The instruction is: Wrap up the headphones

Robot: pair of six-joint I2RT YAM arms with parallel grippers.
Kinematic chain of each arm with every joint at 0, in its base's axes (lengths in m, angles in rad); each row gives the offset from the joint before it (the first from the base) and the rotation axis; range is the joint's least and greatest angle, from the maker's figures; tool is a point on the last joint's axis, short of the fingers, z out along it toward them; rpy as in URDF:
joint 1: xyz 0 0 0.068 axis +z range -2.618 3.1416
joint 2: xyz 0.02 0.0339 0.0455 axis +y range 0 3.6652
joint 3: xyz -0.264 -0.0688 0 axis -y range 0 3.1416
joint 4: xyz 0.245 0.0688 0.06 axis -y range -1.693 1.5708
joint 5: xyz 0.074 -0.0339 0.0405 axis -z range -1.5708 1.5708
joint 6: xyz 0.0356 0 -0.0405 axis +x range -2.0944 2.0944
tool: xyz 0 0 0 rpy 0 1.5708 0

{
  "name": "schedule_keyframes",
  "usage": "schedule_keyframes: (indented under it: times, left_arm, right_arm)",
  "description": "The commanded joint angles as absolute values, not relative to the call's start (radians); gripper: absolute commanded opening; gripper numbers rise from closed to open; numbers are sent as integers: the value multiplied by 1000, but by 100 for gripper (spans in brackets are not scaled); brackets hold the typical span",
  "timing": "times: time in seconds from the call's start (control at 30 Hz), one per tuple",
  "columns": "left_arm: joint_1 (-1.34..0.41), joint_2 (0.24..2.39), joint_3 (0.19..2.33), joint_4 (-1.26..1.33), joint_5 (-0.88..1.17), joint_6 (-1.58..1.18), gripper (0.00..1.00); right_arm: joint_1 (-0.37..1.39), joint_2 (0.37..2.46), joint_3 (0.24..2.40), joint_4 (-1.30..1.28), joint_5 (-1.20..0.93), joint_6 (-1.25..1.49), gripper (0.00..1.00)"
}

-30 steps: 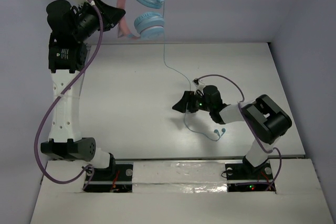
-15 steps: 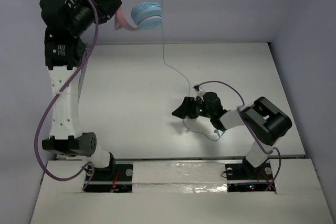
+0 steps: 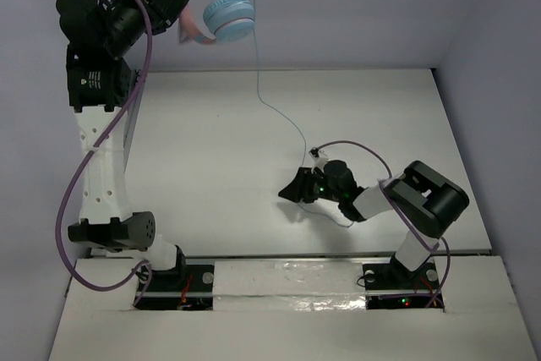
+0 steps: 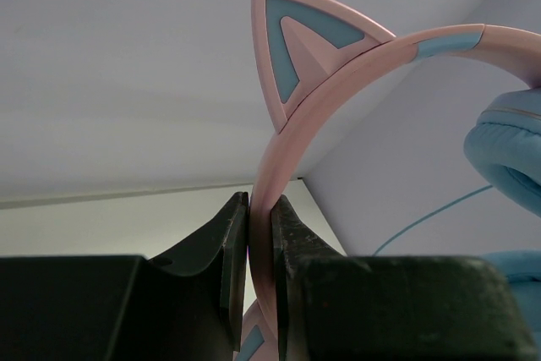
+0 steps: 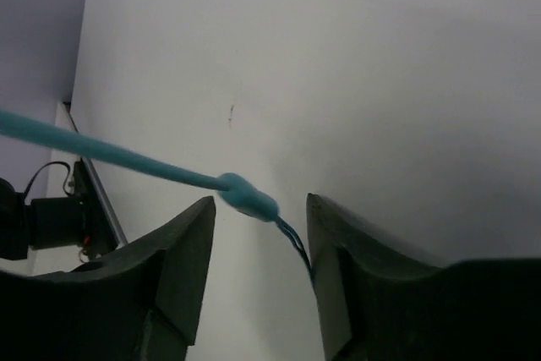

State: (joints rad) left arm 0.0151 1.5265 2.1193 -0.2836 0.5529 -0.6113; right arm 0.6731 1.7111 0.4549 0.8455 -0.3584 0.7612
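The left tool point(image 4: 259, 224) is clenched on the pink headband point(image 4: 279, 150). It holds the headphones point(image 3: 226, 14) high above the far edge of the worktop point(image 3: 194, 158), probably so the pale-blue cable point(image 3: 272, 107) hangs free for winding. The cable slopes down to the right tool point(image 5: 258, 226), which is low over the worktop. Its fingers stand apart with a thicker moulded joint point(image 5: 250, 198) of the cable between them, apparently guiding rather than pinching. Compared with a second ago, the headphones sit higher and further left. The right tool is closer to the worktop's near edge, and the slack cable still lies in a curve below it.
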Motion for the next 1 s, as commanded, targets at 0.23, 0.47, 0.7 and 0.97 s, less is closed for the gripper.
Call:
schedule_keyframes:
  times: [0.23,0.47,0.7,0.97]
  left_arm:
    - [28,1496,2025,-196,388,-609,0]
    - [28,1508,1795,-124,151,-617,0]
    - [-17,1485,1548,-15,39,-608,0]
    - [-222,1467,1303,73,-84,-523,0]
  right_arm:
    - [842,1605,555,613,-201,700,0]
    - [1057,1433,827,-106,118,569,0]
    - [1207,1376,1173,-494,322,422,0]
    - [1226,1448,1580,-753,439,244,0]
